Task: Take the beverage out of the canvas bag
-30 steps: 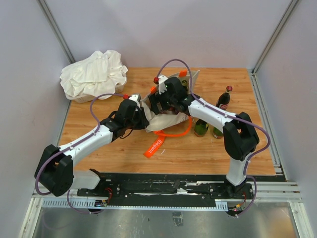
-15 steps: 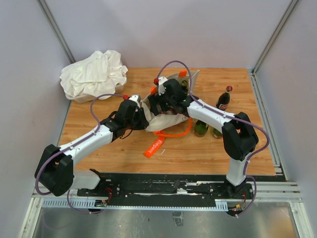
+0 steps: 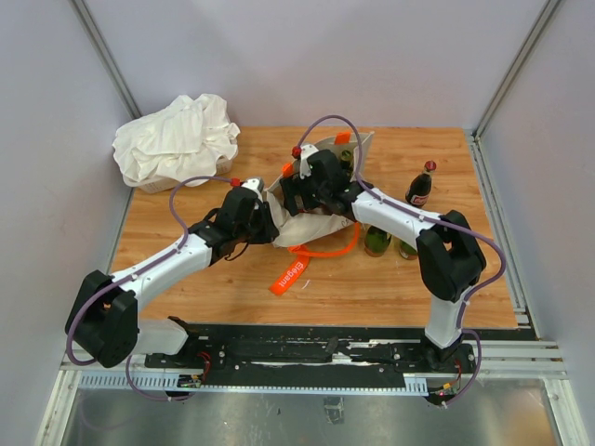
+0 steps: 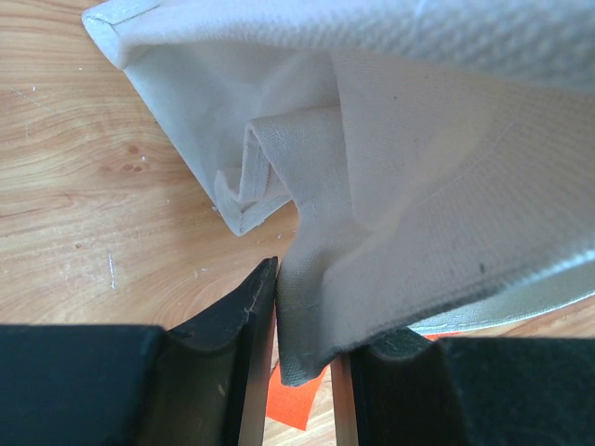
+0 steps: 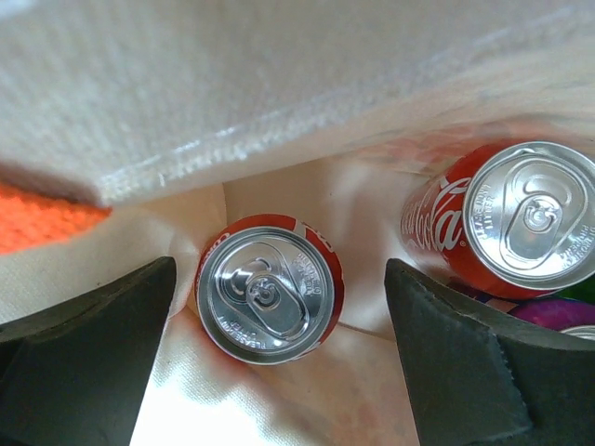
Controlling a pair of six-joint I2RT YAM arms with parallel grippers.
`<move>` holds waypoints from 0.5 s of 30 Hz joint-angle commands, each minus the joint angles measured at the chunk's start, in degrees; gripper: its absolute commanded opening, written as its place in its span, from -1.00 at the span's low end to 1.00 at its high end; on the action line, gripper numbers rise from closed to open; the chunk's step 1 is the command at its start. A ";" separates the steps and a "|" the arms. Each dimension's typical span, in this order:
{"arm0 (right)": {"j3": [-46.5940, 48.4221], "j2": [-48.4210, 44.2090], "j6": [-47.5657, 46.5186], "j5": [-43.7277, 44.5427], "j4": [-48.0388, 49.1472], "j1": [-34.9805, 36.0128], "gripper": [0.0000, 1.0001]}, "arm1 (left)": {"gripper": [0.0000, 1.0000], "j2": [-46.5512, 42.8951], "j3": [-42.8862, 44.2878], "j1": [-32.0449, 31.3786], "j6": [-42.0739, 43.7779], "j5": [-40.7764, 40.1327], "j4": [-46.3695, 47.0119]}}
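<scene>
The beige canvas bag [image 3: 321,223] lies in the middle of the table with its mouth held open. My left gripper [image 3: 263,216] is part open at the bag's edge [image 4: 307,307], the cloth between the jaws. My right gripper [image 3: 296,190] reaches into the bag's mouth and is open. In the right wrist view a red Coca-Cola can [image 5: 268,290] stands upright between its spread fingers [image 5: 465,362], untouched. A second red can [image 5: 516,218] stands to the right, and a purple can top [image 5: 558,311] peeks below it.
An orange strap with white lettering [image 3: 293,274] trails toward the near edge. A cola bottle [image 3: 420,186] and two green bottles [image 3: 377,240] stand right of the bag. A white cloth bundle [image 3: 177,139] sits at the far left corner.
The right gripper has hardly moved in the bag's mouth. The left arm has not moved.
</scene>
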 commanded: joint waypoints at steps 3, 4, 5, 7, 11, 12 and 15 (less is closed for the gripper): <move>-2.10 -0.19 1.01 4.92 -2.05 -1.67 0.88 | -0.39 0.08 -0.06 0.04 0.26 -1.69 -5.43; -2.16 -0.09 1.29 4.99 -1.92 -1.88 0.88 | -0.39 0.04 0.03 0.04 0.21 -1.69 -5.57; -2.13 0.04 1.51 5.00 -1.90 -2.16 0.87 | -0.39 -0.05 0.04 0.04 0.20 -1.77 -5.69; -2.28 0.43 1.87 5.00 -1.95 -2.58 0.87 | -0.39 -0.26 0.06 0.04 0.08 -1.80 -5.72; -3.27 0.68 2.66 5.02 -1.03 -2.96 0.83 | -0.39 -0.26 0.35 0.04 -0.01 -1.80 -5.57; -3.36 0.79 2.75 4.95 -0.95 -3.03 0.82 | -0.39 -0.13 0.45 0.04 -0.01 -1.76 -5.55; -3.36 1.39 2.61 3.62 -1.06 -3.10 0.79 | -0.39 0.16 0.66 0.04 0.08 -1.54 -5.48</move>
